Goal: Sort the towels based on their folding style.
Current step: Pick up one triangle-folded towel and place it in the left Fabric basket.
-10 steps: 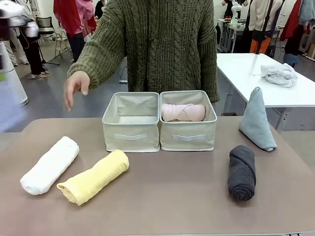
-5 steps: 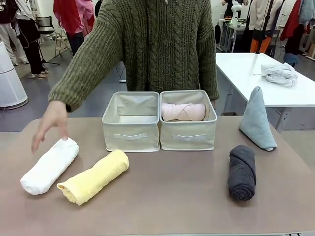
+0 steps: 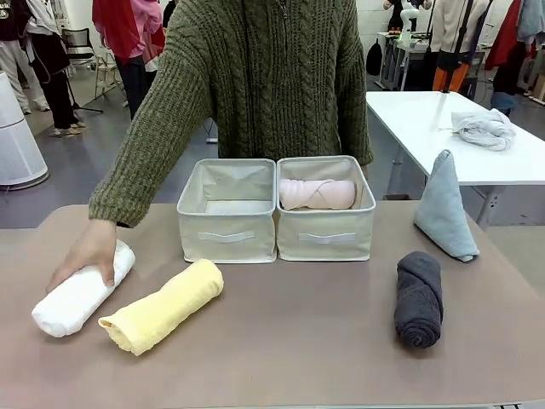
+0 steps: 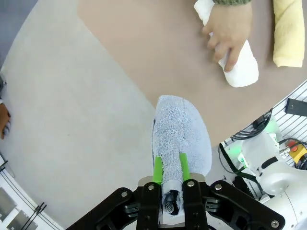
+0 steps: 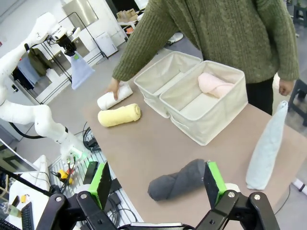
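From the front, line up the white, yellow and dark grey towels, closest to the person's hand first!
1. white towel, right under the hand, far left.
2. yellow towel, just beside the white one.
3. dark grey towel, far right.

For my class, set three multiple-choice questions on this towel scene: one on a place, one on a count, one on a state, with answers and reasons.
1. Where is the pink towel? A: on the floor. B: on a chair. C: in the right box.
2. How many towels rolled into cylinders lie directly on the table? A: one. B: three. C: five.
3. The robot's left hand is: A: shut on the lavender-blue towel. B: open. C: shut on a cup.
Answers: C, it lies inside that box; B, the white towel, yellow towel and dark grey towel; A, it pinches that towel.
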Available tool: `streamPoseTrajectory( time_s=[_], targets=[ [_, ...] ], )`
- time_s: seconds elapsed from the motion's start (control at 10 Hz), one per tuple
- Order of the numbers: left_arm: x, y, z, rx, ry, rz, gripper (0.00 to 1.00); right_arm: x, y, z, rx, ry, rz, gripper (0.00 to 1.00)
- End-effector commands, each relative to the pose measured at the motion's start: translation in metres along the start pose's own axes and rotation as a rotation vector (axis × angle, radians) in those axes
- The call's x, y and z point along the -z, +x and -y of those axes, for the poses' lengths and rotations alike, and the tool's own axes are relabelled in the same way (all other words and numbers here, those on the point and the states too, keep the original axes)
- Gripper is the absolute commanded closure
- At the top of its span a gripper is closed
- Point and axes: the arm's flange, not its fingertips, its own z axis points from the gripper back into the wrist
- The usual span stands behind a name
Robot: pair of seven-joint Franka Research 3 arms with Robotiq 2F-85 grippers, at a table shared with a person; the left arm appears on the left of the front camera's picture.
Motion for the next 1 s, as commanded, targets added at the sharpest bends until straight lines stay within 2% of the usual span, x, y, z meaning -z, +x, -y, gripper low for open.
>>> streamPoseTrajectory(
  time_s=[0.0, 0.9],
  targets=[
    [0.0014, 0.0009, -0.0016, -0.026, 0.025, -0.004, 0.86, 0.0001, 0.0001, -0.0001, -0.005, 0.007, 0.007, 0.00],
    [0.0038, 0.0060, -0.0110, -0.021, 0.007, -0.010, 0.86, 0.0001, 0.0001, -0.0001, -0.005, 0.007, 0.007, 0.00]
  ],
)
